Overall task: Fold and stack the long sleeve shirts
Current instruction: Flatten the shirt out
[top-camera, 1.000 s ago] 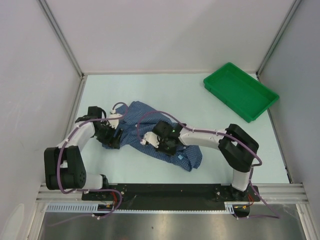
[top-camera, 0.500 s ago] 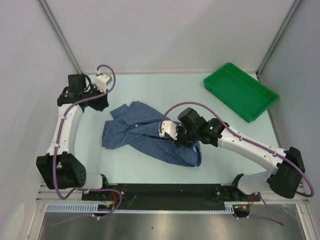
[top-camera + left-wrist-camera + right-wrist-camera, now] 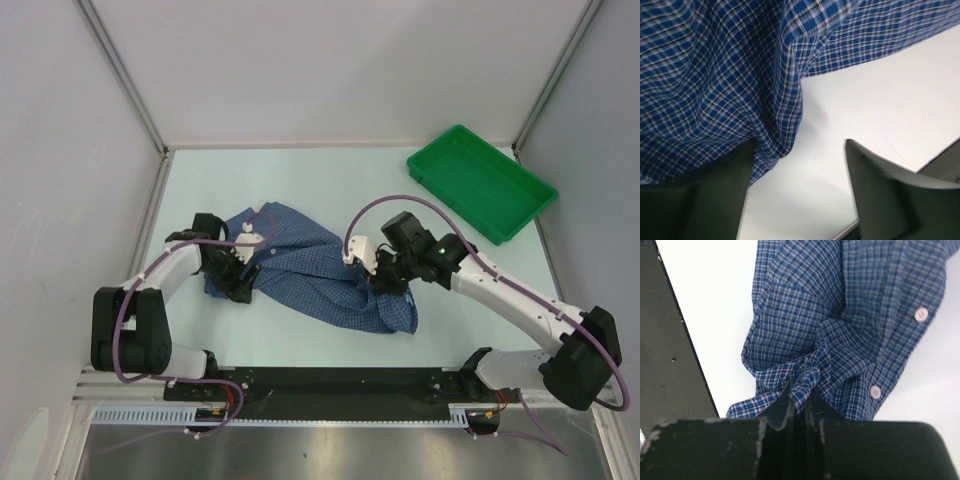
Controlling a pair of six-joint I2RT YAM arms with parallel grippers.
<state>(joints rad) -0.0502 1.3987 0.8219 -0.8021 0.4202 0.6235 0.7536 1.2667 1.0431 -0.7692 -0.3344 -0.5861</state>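
One long sleeve shirt, blue with a fine white check and small white buttons, lies unfolded and crumpled on the counter, just toward 9 o'clock of its middle. It stretches as a rumpled band from 10 o'clock to 4 o'clock. A bunched fold near its 4 o'clock end is pinched in the right gripper.

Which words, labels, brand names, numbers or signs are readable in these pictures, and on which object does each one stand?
None can be read in any view. The shirt shows only its check and plain white buttons. The green tray shows no marking. The left arm and right arm carry no label that can be made out.
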